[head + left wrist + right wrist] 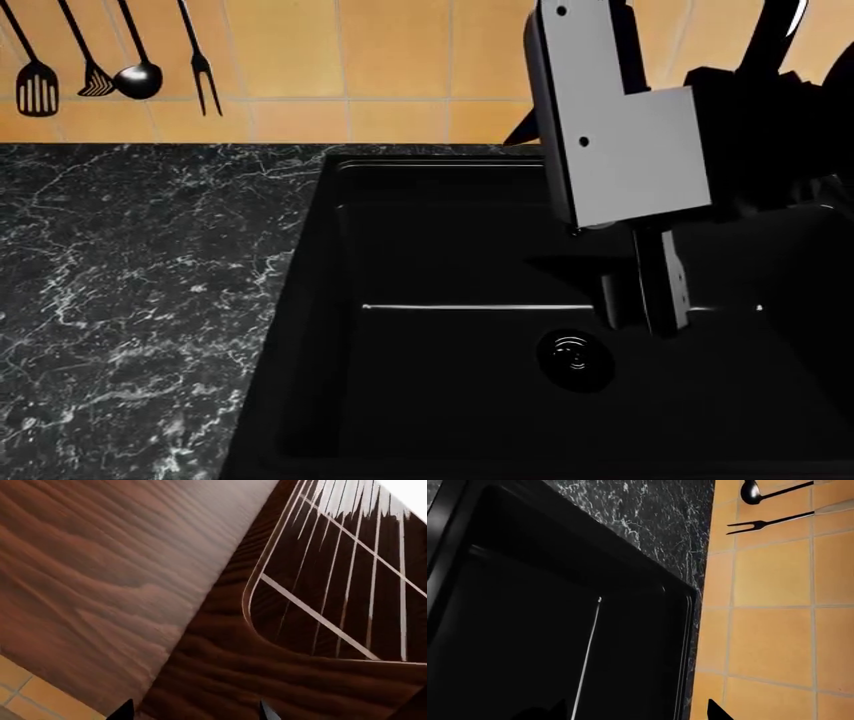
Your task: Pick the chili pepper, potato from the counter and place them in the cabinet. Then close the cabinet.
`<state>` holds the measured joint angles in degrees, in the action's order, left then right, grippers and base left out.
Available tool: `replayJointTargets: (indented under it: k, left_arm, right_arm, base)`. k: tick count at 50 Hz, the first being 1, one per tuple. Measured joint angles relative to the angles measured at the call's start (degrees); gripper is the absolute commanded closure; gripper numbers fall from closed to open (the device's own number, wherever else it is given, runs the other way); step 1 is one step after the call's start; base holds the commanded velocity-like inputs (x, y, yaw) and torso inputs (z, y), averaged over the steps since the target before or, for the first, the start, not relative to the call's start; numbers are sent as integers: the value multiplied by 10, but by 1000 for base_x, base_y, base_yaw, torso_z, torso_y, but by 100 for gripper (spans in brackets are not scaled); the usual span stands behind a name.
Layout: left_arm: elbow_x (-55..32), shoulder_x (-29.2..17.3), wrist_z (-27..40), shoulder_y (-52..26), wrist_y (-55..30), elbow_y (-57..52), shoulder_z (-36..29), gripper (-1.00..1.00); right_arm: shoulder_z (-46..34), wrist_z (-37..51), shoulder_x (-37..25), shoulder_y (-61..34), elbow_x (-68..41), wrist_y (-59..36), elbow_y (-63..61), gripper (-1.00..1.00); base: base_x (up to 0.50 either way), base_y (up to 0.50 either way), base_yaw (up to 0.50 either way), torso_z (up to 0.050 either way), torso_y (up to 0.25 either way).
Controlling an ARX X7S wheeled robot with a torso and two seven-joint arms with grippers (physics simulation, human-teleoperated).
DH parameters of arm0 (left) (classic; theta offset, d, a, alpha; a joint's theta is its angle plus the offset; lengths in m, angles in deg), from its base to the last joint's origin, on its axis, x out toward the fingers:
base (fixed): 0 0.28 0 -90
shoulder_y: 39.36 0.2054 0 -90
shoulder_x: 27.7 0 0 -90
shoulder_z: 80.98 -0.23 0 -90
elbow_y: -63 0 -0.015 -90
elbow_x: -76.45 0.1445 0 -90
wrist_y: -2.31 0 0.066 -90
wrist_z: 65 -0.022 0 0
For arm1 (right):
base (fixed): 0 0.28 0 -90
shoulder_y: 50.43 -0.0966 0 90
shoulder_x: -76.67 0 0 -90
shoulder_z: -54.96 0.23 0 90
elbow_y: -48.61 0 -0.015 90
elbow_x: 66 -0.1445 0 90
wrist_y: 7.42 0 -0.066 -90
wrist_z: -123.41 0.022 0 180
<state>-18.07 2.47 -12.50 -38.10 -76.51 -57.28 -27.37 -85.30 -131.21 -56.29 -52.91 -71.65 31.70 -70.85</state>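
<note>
The chili pepper and the potato show in no view. The black marble counter (pixel 134 280) lies left of the sink, and a strip of counter (pixel 647 520) also shows in the right wrist view. My left gripper (pixel 195 712) is open and empty, close up against the wooden cabinet (pixel 100 580) and its dark-framed glass door (pixel 347 580); whether that door stands open I cannot tell. My right gripper (pixel 635 712) is open and empty over the sink, near the tiled wall. The right arm's grey link (pixel 621 130) hangs above the sink in the head view.
A matte black sink basin (pixel 441 400) with a round drain (pixel 574 358) fills the middle and right; the sink basin (pixel 514 630) also shows from the right wrist. Utensils (pixel 114 60) hang on the orange tiled wall (pixel 400 60), including a fork (pixel 767 522).
</note>
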Motion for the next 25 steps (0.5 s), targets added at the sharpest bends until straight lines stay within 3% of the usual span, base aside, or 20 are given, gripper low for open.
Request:
replayJointTargets:
  k: [25]
  left_arm:
    - [42,57,-66,-121,-175,61,-76,-100]
  right_arm:
    - [-3,10,-4,7,-6,4,-4,-100]
  base:
    - [0,0,0,1,0]
